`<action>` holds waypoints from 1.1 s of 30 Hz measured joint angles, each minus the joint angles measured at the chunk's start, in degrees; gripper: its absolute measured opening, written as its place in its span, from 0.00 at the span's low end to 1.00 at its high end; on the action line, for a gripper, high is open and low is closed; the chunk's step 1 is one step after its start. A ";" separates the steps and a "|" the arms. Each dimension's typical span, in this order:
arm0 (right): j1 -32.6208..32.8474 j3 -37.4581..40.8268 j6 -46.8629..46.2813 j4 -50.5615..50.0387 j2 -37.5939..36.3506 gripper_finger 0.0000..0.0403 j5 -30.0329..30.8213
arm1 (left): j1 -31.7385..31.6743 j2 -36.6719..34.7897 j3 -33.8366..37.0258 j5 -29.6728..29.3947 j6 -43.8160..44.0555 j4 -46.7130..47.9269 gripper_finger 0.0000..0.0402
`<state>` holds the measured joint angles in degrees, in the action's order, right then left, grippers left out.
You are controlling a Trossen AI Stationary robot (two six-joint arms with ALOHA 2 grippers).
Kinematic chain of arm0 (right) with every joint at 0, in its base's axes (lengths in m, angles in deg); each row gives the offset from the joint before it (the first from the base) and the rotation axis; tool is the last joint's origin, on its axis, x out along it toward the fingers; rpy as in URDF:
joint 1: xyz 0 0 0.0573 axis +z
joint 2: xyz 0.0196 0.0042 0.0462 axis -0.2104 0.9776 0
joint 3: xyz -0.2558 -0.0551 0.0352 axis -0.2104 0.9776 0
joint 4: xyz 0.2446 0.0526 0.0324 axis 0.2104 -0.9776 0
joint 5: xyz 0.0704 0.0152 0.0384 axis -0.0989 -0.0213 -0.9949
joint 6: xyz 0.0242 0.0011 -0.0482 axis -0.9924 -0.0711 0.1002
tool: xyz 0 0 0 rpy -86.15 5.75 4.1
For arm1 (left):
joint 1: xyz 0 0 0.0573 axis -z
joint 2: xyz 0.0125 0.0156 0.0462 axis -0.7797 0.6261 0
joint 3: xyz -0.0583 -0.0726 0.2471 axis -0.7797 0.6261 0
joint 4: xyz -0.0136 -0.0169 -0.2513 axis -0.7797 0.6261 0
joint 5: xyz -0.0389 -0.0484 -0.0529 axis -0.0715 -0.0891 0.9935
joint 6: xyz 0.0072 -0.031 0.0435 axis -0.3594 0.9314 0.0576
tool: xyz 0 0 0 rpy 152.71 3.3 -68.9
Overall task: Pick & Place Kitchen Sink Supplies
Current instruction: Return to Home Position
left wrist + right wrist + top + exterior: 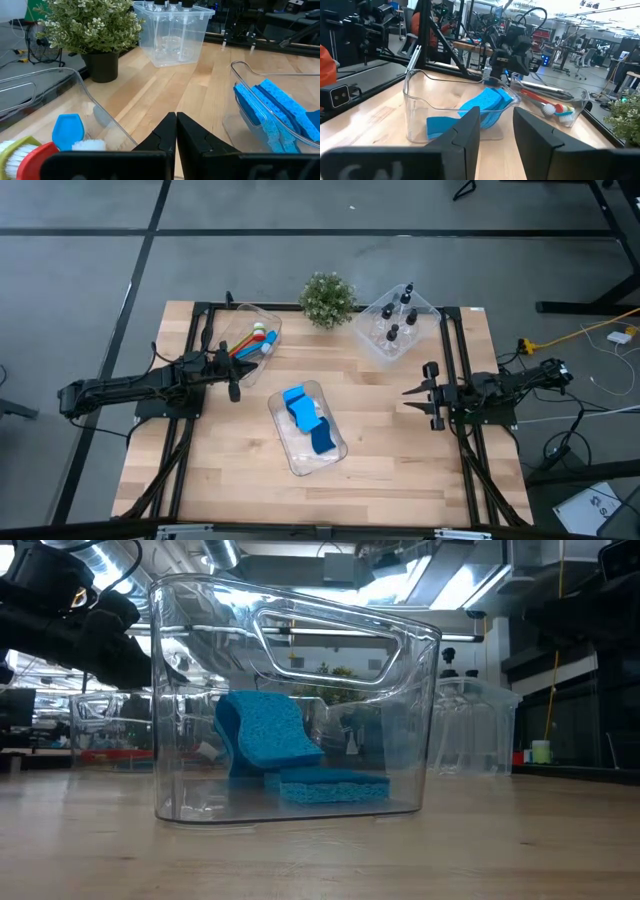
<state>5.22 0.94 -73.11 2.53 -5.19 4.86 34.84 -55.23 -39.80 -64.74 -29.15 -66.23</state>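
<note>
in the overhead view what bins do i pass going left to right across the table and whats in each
brush bin with brushes → sponge bin with blue sponges → bottle bin with black-capped bottles

In the left wrist view only the heads of the brushes [67, 132] show, and the picture's edge cuts their handles away. There the sponge bin [235, 64] runs off the side, taking part of the blue sponge pieces [272, 107] with it. The bottle bin [172, 35] is cropped at its rim, so the black-capped bottles [173, 4] lose their tops. In the low view the left arm [70, 620] is cut at the corner, and the bottle bin's contents are too hazy to read. The right wrist view clips the green plant [625, 117].
</note>
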 joint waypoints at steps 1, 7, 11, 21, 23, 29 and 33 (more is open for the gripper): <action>0.00 0.00 0.02 0.00 0.00 0.29 0.00 | 0.00 0.00 0.00 0.00 -0.02 0.00 0.02; 0.00 0.00 0.98 0.02 0.00 0.29 0.13 | 0.00 0.00 0.00 0.00 -0.01 0.00 0.03; 0.02 0.00 1.50 0.02 0.00 0.29 0.11 | 0.01 0.00 -0.01 0.00 -0.01 0.01 0.03; 0.02 -0.02 -11.17 0.02 0.00 0.29 -0.02 | 0.01 0.00 -0.01 0.00 -0.02 0.00 0.02; 0.02 -0.02 -14.05 0.01 0.00 0.29 -0.04 | -0.01 0.00 0.00 0.00 0.00 0.00 0.03; 0.02 -0.02 -17.99 0.02 0.00 0.29 -0.03 | 0.01 0.00 -0.02 0.00 -0.04 0.00 0.03; 0.02 -0.02 -17.82 0.02 0.00 0.29 -0.02 | 0.01 0.00 0.00 0.00 -0.02 0.00 0.02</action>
<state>5.24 0.92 -90.93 2.55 -5.19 4.83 34.85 -55.23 -39.81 -64.74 -29.17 -66.23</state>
